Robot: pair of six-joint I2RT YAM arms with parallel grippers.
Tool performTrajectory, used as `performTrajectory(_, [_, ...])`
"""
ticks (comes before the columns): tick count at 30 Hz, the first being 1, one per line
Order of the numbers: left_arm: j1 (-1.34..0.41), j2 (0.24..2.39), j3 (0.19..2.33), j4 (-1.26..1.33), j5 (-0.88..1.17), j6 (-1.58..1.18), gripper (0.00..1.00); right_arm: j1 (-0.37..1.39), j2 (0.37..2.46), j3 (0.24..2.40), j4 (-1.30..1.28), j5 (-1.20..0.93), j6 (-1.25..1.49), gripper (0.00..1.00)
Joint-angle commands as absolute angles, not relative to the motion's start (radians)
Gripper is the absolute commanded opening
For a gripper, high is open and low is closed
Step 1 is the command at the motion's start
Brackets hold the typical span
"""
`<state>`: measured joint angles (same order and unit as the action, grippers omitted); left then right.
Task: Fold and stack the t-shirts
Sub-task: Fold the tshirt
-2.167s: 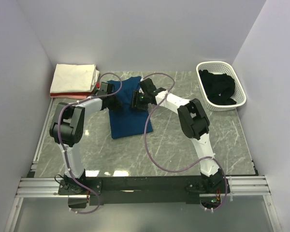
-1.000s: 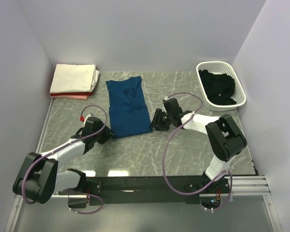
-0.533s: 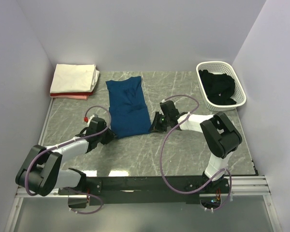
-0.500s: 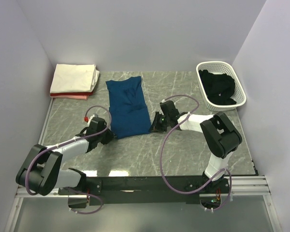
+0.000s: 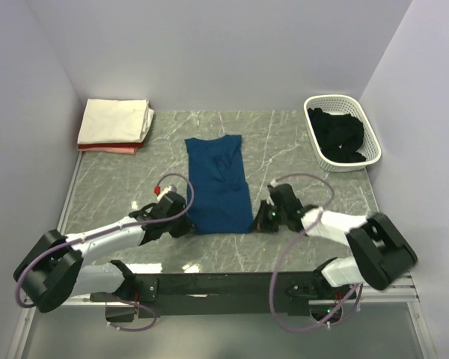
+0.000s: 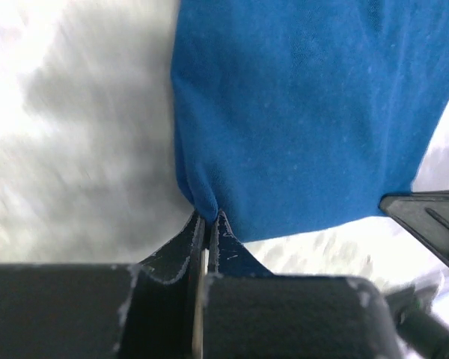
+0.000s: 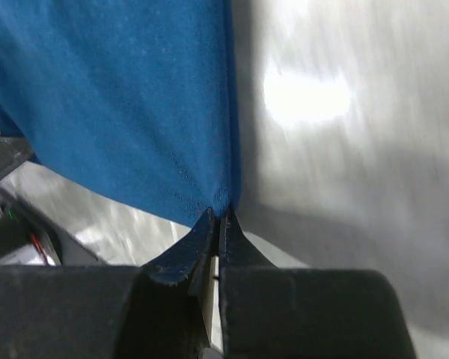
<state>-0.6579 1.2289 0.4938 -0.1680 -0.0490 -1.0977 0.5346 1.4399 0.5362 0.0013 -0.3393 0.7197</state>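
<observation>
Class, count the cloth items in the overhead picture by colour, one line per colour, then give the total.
Blue shirt: 1
Cream-white folded shirt: 1
Pink-red folded shirt: 1
Black cloth heap in basket: 1
Total: 4

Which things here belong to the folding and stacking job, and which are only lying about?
Belong to the job: blue t-shirt, near corners pinched by the left end effector and right end effector; cream folded shirt on a pink-red one; black shirt in the white basket.
Only lying about: white basket; marble table.
</observation>
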Motion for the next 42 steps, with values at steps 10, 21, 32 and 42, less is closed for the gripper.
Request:
performTrajectory(10, [-1.061,1.083,0.426,-0.405,-0.115,-1.39,0.01,0.693,0.745,0.146,-0.268,-0.347,0.943,0.02])
performTrajectory(21, [-1.03,0.914,0.616,-0.641,-0.238,-1.28,0.5,0.709,0.681,0.508,-0.5,-0.063,0.78,0.47])
performTrajectory(32, [-0.502,1.228,0.747,-0.218,0.038,-0.914,0.34,0.598,1.55,1.165,-0.322,-0.023,0.464,0.36])
performTrajectory(42, [-0.431,1.587,0.906,0.032,0.173,-0.991,0.3,0.572,2.011,1.606,-0.397,-0.067,0.35,0.36])
